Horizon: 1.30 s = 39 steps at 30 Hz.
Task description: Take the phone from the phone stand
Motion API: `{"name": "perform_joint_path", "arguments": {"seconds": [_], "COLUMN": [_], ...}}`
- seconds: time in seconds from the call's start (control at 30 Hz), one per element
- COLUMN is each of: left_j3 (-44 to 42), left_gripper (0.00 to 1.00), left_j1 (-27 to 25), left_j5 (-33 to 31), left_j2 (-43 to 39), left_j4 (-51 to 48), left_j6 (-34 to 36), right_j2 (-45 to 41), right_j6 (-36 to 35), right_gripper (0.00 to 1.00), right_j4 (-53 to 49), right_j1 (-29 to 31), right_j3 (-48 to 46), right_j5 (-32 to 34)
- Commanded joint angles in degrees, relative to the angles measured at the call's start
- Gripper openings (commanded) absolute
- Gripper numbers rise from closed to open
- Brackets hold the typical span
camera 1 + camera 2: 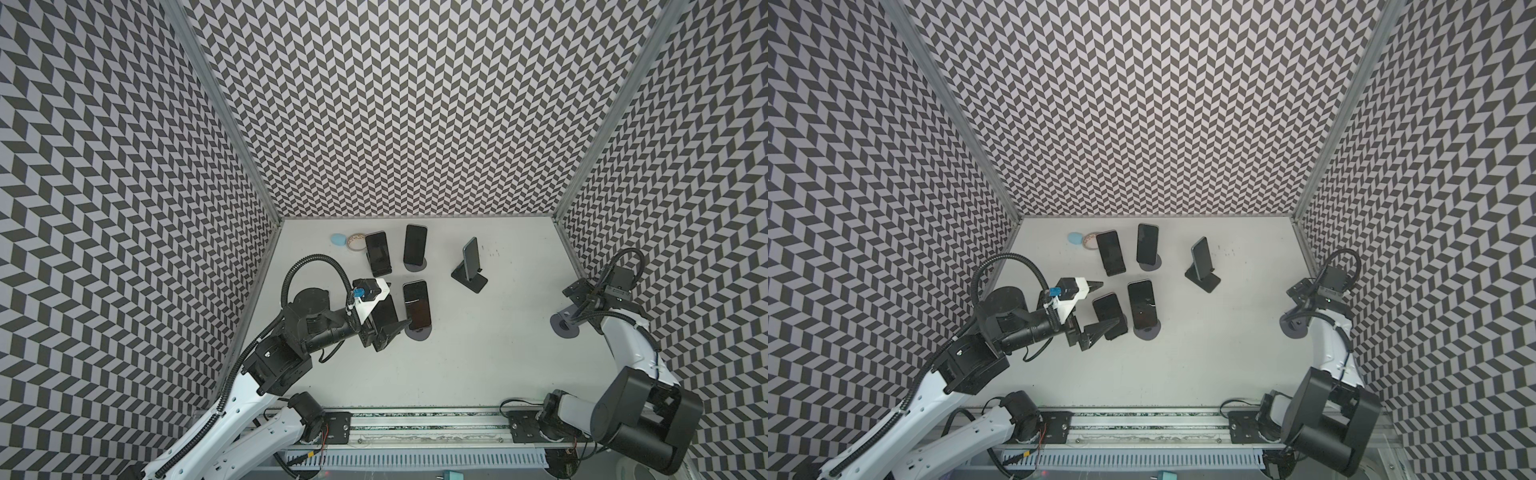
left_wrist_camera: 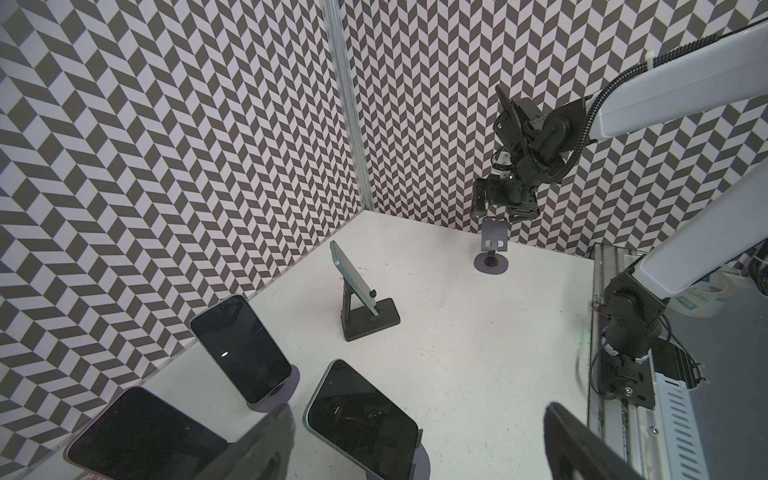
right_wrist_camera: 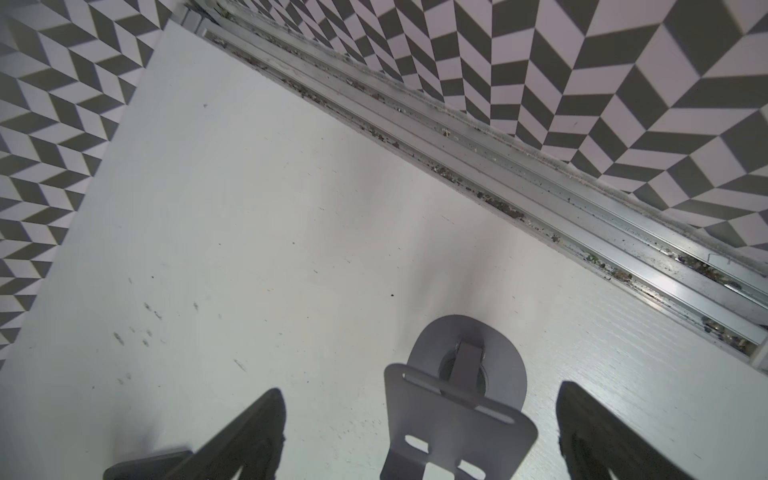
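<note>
Several dark phones lean on stands on the white table. A teal-edged phone (image 1: 416,303) (image 2: 361,419) leans on a round grey stand (image 1: 419,332). My left gripper (image 1: 392,307) (image 1: 1106,305) (image 2: 419,411) hovers open just left of it, and in the left wrist view that phone shows between the fingers. Another phone (image 1: 1109,311) sits under this gripper. At the right, my right gripper (image 1: 579,301) (image 3: 422,390) hangs open over an empty grey stand (image 1: 565,322) (image 3: 457,424), whose plate sits between the fingers, untouched.
More phones on stands sit at the back: one (image 1: 378,253), one (image 1: 415,245), and one side-on on a black stand (image 1: 471,257). A blue disc (image 1: 338,240) and a tape roll (image 1: 355,242) lie back left. Patterned walls enclose three sides; a metal rail (image 1: 415,424) runs along the front.
</note>
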Motion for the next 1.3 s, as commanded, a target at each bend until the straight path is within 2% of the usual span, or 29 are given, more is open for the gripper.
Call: {"name": "perform_joint_path", "arguments": {"seconds": [0.0,0.47,0.73,1.07,1.27], "left_j3": [2.1,3.7,4.0,4.0,3.7], "left_gripper": [0.94,0.94,0.94,0.94,0.94], "left_j1": [-0.6,-0.9,-1.1,-1.4,-1.7], "left_j5": [0.5,0.4,0.2,0.1,-0.1], "left_j2": [-0.8,-0.9,-0.7,-0.5,-0.7], "left_j4": [0.6,-0.2,-0.1,0.3,0.4], "left_j6": [0.4,-0.5,-0.6,-0.4,-0.2], "right_j2": [-2.6,-7.2,-7.2,-5.5,-5.7], "right_j6": [1.9,3.4,3.1,2.5,1.8], "right_gripper": [0.99,0.99,0.99,0.99,0.99], "right_j4": [-3.0,-7.5,-6.2,-8.6,-8.9], "right_j1": [-0.3,-0.3,-0.3,-0.3,0.5], "right_j3": [1.1,1.9,2.0,7.1,9.5], "right_j5": [1.2,1.9,0.4,3.3,2.4]}}
